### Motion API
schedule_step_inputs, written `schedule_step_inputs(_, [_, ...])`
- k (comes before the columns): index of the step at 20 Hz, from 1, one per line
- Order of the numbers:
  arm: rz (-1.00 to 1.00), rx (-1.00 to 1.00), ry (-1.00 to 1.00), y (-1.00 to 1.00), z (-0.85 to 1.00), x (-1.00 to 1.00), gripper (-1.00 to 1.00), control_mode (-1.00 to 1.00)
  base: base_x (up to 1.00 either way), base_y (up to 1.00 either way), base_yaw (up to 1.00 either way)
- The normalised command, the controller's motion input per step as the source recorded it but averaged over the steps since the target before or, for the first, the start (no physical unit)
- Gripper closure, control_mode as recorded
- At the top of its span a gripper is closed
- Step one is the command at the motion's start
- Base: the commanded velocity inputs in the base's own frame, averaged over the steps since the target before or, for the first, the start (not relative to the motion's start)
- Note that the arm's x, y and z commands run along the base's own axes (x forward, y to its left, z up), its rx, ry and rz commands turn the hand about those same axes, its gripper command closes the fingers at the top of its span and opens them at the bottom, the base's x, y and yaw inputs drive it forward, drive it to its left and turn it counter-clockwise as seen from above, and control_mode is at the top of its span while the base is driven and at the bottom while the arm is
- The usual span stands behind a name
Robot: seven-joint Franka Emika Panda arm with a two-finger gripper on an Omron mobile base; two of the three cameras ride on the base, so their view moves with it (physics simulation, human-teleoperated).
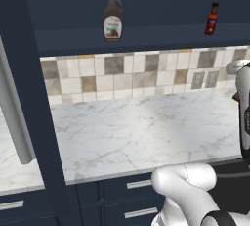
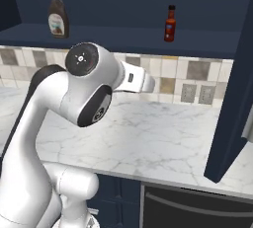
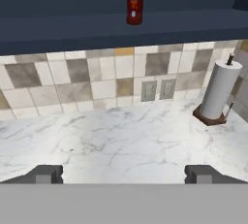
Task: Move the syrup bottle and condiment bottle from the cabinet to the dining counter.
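The navy cabinet (image 1: 146,36) stands open, and both bottles are upright on its bottom shelf. To the left is the syrup bottle (image 1: 112,17) (image 2: 58,20), dark brown with a pale label. The slim red condiment bottle (image 1: 211,19) (image 2: 170,23) (image 3: 134,0) stands apart to its right. My gripper (image 3: 123,174) is open with nothing between its fingers. It hangs over the marble worktop, below and in front of the condiment bottle, facing the tiled wall. The dining counter is out of view.
A marble worktop (image 1: 146,127) runs under the cabinet, backed by a tiled wall with two outlets (image 3: 157,89). A paper towel roll (image 3: 218,92) stands at the right. Open cabinet doors hang at the left (image 1: 19,73) and right (image 2: 237,98). Navy drawers (image 1: 136,186) sit below.
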Motion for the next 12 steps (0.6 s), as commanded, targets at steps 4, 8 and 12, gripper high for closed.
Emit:
schedule_step_inputs(4, [-0.15,0.15,0.0,0.12,0.15,0.43,-1.0,-1.0,0.0,0.0,0.0])
schedule_step_inputs(8, [-0.08,0.0,0.0,0.06,0.09,0.32,-1.0,-1.0,0.0,0.0,0.0])
schedule_step_inputs(12, [-0.05,0.0,0.0,0.0,0.1,0.32,-1.0,-1.0,0.0,0.0,0.0])
